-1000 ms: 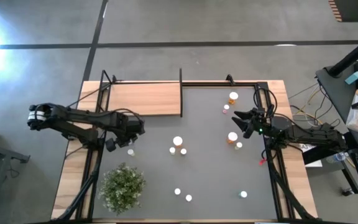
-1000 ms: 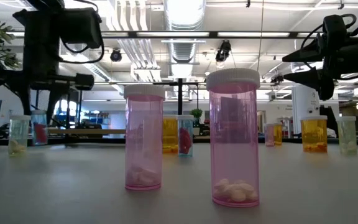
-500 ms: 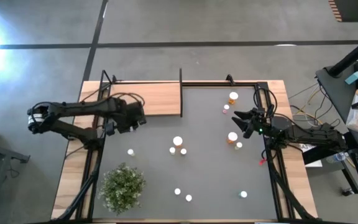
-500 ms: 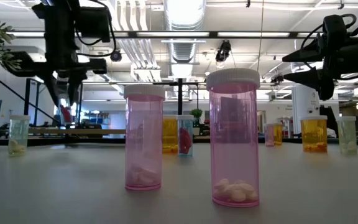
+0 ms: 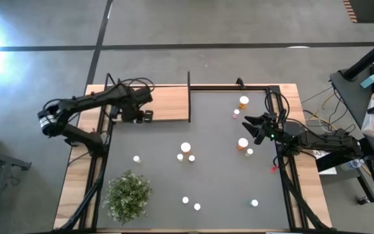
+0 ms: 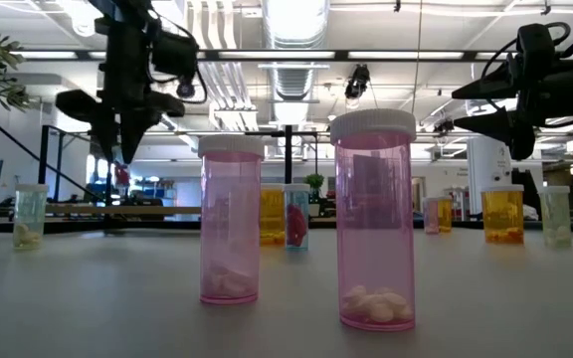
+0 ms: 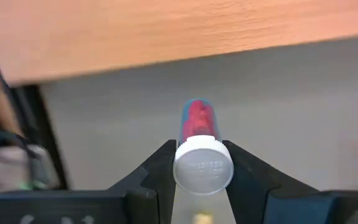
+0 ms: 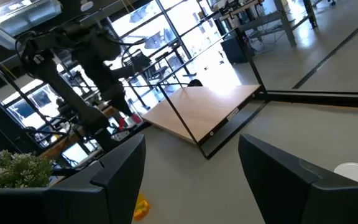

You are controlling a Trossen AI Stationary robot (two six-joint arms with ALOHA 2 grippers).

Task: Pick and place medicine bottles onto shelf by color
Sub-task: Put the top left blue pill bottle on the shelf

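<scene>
Red-pill bottle (image 7: 199,152) visible between left jaws, wrist and low views

Materials and finishes: plastic bottles, wood shelf, matt table surface.

The shelf (image 5: 153,103) is light wood with a visible straight grain and a smooth, low-sheen finish, edged by thin black rods (image 5: 189,96) that look like metal. The tabletop (image 5: 219,175) is a dark grey, matt, even surface. The pink bottles (image 6: 374,221) are clear tinted plastic, glossy and see-through, with ribbed matt white plastic caps (image 6: 373,122). The red bottle (image 7: 198,121) in the left gripper (image 7: 201,180) has the same translucent wall and an embossed white cap (image 7: 203,166); the gripper fingers (image 7: 156,174) are dark matt plastic. The plant (image 5: 128,197) looks bushy and rough.
</scene>
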